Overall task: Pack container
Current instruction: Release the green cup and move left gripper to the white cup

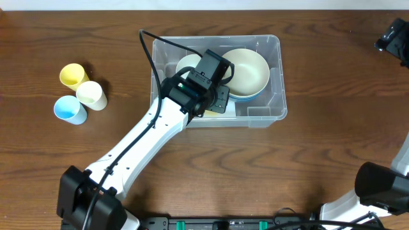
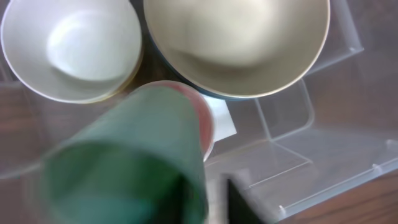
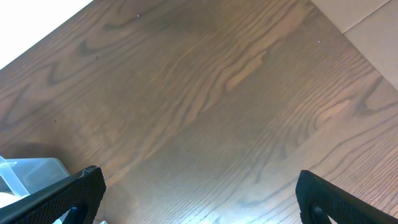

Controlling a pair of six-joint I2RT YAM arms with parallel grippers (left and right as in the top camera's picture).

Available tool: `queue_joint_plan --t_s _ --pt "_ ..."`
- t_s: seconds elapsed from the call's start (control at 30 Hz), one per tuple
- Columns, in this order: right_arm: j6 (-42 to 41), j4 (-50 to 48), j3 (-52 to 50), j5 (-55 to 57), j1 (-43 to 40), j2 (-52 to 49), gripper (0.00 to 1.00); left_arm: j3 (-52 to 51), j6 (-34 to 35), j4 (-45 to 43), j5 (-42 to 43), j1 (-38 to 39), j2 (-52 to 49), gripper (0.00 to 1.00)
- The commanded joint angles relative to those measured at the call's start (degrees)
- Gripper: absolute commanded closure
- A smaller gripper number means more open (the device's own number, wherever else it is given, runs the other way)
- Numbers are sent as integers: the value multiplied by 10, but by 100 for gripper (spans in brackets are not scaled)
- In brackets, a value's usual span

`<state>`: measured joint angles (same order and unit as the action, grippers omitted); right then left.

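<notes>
The container sits mid-bench. Inside it, a small white bowl lies beside a large cream bowl. The left hand hangs over the container's near side, grasping a green cup above a pink cup. A yellow cup, a cream cup and a blue cup stand close together to the left. The right hand, released with its fingers wide, hovers over the wood to the right of the container.

Soft, even light from above on my table, shadows faint. At my left wrist the green cup is pure blur; pale glare streaks the container.
</notes>
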<state>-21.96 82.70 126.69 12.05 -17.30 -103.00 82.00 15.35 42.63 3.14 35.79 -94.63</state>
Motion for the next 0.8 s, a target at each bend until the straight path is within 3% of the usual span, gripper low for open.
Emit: queue_joint_plan --t_s 0.0,0.07,0.13,0.47,0.63,0.77 --pt "-7 1 7 3 -2 11 1 7 -5 -1 5 2 -3 46" --pt "-7 1 7 3 -2 11 1 7 -5 -4 5 2 -3 30" --pt "-7 1 7 3 -2 11 1 8 -5 -10 5 1 -3 23" --pt "-7 1 7 3 -2 11 1 50 -8 15 3 -44 66 18" --pt "-7 1 7 3 -2 11 1 68 -18 61 -46 -116 134 6" --pt "-7 1 7 3 -2 11 1 68 -37 106 -122 -216 165 3"
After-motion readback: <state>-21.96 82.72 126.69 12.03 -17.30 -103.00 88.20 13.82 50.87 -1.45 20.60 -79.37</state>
